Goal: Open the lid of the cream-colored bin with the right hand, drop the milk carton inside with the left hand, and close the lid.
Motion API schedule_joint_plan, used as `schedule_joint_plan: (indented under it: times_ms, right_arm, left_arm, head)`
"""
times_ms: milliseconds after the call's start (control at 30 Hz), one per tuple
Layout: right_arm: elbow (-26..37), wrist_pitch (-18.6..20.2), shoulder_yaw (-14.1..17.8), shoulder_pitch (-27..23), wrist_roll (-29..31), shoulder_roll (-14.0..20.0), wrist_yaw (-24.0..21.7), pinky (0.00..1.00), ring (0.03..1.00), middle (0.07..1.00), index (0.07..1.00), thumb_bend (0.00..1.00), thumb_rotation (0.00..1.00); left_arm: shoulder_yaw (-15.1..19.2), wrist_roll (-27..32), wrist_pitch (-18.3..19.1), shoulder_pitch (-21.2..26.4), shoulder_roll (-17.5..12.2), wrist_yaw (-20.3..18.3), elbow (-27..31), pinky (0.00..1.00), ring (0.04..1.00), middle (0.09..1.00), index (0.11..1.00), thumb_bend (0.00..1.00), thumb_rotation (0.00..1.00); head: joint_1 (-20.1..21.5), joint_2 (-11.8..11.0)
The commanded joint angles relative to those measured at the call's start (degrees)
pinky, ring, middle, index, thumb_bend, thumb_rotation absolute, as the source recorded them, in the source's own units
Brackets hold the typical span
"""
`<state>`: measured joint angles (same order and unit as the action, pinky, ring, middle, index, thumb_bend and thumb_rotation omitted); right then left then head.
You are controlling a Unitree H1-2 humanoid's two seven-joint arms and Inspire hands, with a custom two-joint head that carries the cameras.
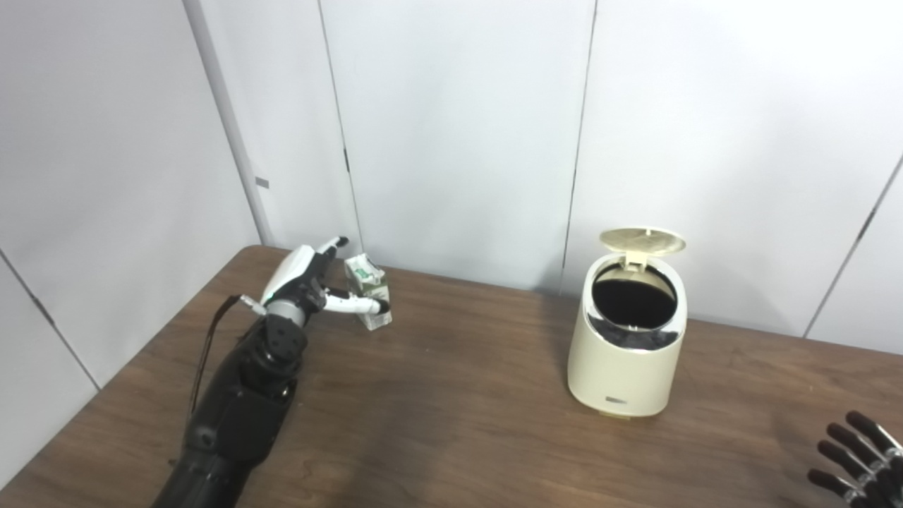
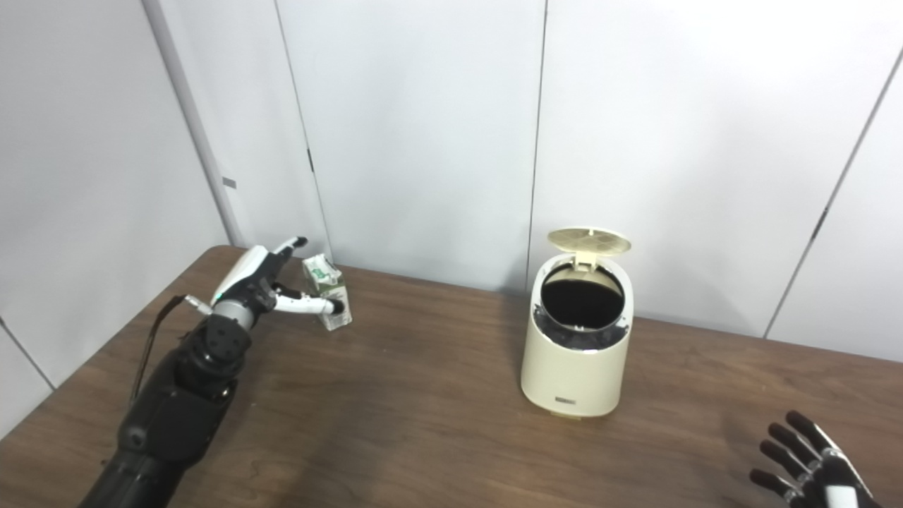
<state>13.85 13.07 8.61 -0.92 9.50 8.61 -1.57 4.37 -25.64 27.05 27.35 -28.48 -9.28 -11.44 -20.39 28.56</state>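
Observation:
The cream-colored bin stands on the brown table, right of the middle. Its round lid is flipped up at the back, and the dark inside shows. A small white and green milk carton stands slightly tilted on the table at the far left. My left hand reaches it from the left: the thumb lies across the carton's front, while the other fingers are spread above and behind it, not closed. My right hand rests low at the bottom right corner with its dark fingers spread, holding nothing.
White wall panels rise just behind the table's back edge, close to the bin and the carton. The table's left edge runs diagonally beside my left arm. Bare wood lies between the carton and the bin.

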Motion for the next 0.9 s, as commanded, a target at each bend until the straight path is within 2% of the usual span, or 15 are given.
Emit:
schedule_joint_plan:
  times_ms: [0, 67, 200, 333, 467, 600, 700, 867]
  right_arm:
    - [2.4, -0.3, 0.1, -1.2, 0.0, -0.1, 0.2, 0.64, 0.798, 0.814, 0.824, 0.77, 0.87]
    - [2.9, 0.5, 0.1, -1.2, 0.1, 0.0, 0.2, 0.63, 0.797, 0.816, 0.822, 0.78, 0.87]
    - [4.2, 2.7, 0.4, -1.3, 0.8, 0.0, 0.1, 0.61, 0.787, 0.812, 0.818, 0.77, 0.88]
    - [4.9, 3.5, 0.3, -1.3, 0.7, -0.1, 0.1, 0.60, 0.777, 0.804, 0.809, 0.76, 0.88]
    - [5.7, 4.3, 0.3, -1.3, 0.8, -0.3, 0.0, 0.64, 0.804, 0.824, 0.828, 0.74, 0.87]
    - [5.6, 3.4, -0.2, -1.3, 0.6, 0.0, -0.7, 0.65, 0.823, 0.840, 0.848, 0.76, 0.88]
    - [5.3, 2.2, -0.7, -1.2, 0.6, 0.4, -1.5, 0.71, 0.882, 0.892, 0.903, 0.74, 0.92]
    - [5.0, 2.0, -0.6, -1.3, 1.2, 0.2, -1.9, 0.76, 0.908, 0.914, 0.928, 0.74, 0.94]
  left_arm:
    - [0.1, 0.1, -0.2, 3.7, -2.8, -0.6, 0.1, 0.76, 0.971, 1.000, 1.000, 0.91, 0.32]
    - [-0.5, 0.3, -0.2, 4.1, -3.1, -1.5, -0.9, 0.76, 0.966, 1.000, 1.000, 0.91, 0.37]
    - [-3.9, -1.1, -0.2, 5.1, -4.8, -2.9, -3.2, 0.77, 0.986, 1.000, 1.000, 0.91, 0.41]
    - [-4.5, -0.1, -0.4, 6.2, -4.7, -1.5, -5.3, 0.83, 1.000, 1.000, 1.000, 0.88, 0.36]
    - [-5.1, -0.4, -1.2, 6.9, -4.6, 0.3, -6.8, 0.83, 0.980, 0.999, 0.982, 0.85, 0.34]
    - [-5.3, -0.4, -1.5, 7.1, -4.7, 1.4, -7.7, 0.78, 0.939, 0.968, 0.957, 0.84, 0.33]
    - [-4.9, 0.2, -1.5, 7.2, -4.6, 2.3, -8.1, 0.75, 0.925, 0.957, 0.943, 0.83, 0.31]
    - [-3.7, 1.4, -1.9, 7.3, -3.9, 4.1, -8.6, 0.64, 0.829, 0.870, 0.894, 0.84, 0.25]
  head:
    - [0.0, 0.0]
    - [0.0, 0.0]
    - [0.0, 0.2]
    - [0.2, 0.3]
    - [0.3, 0.3]
    - [0.5, 0.5]
    - [0.5, 0.6]
    - [0.6, 0.7]
